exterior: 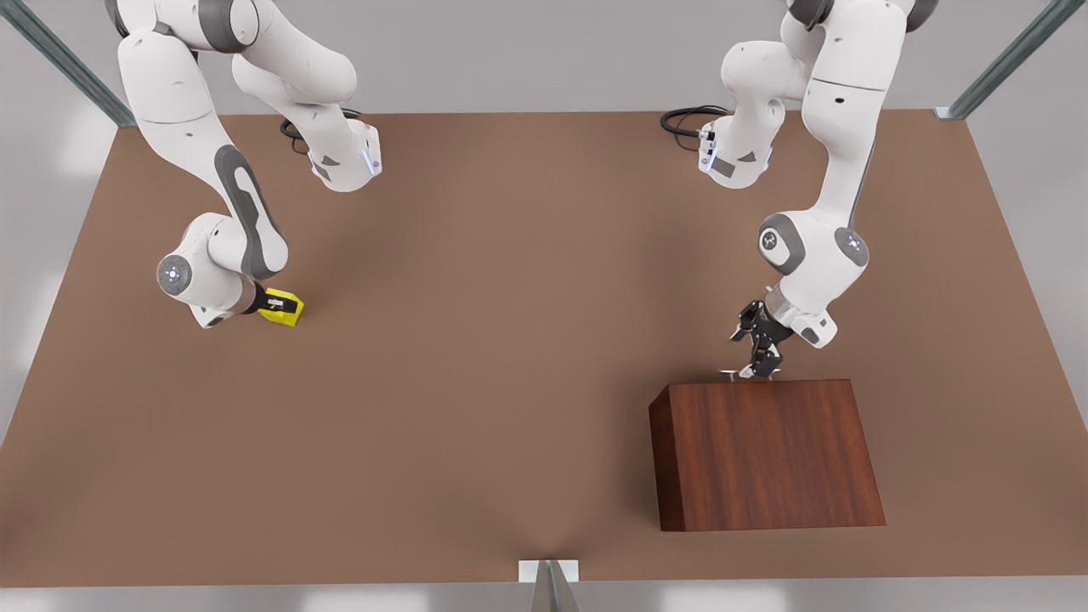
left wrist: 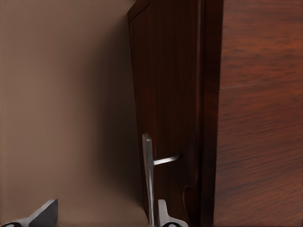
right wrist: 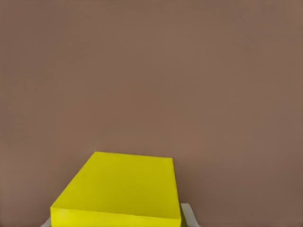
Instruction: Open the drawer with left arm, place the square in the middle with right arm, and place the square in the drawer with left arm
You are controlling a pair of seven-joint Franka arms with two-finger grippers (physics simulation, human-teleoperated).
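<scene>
The yellow square is low over the brown tabletop at the front view's left, with my right gripper shut on it. In the right wrist view the square sits between the fingertips. The dark wooden box stands at the front view's right, and its drawer is closed flush. My left gripper is open at the box's far side. Its silver handle lies between the fingers, close to one of them.
Open brown tabletop stretches between the two arms. Black cables lie near the arm bases at the back. Metal frame posts stand at the table's corners.
</scene>
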